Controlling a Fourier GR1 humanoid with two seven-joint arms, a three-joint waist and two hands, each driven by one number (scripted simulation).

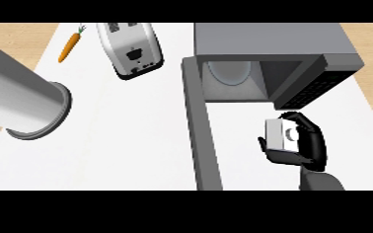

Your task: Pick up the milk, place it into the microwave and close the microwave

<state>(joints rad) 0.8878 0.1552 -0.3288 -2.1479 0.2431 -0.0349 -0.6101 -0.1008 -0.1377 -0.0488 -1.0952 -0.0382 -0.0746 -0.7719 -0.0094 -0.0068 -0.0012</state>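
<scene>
My right hand (304,145) grasps the milk (279,135), just in front of the open microwave (291,44).

No text, brand name or number can be read anywhere on the counter. The microwave (270,64), upper right of the frame, carries a dark control panel — its markings too small to make out. The toaster (131,49) (upper left of center) shows only dark dots and a dark patch — no legible label.
</scene>
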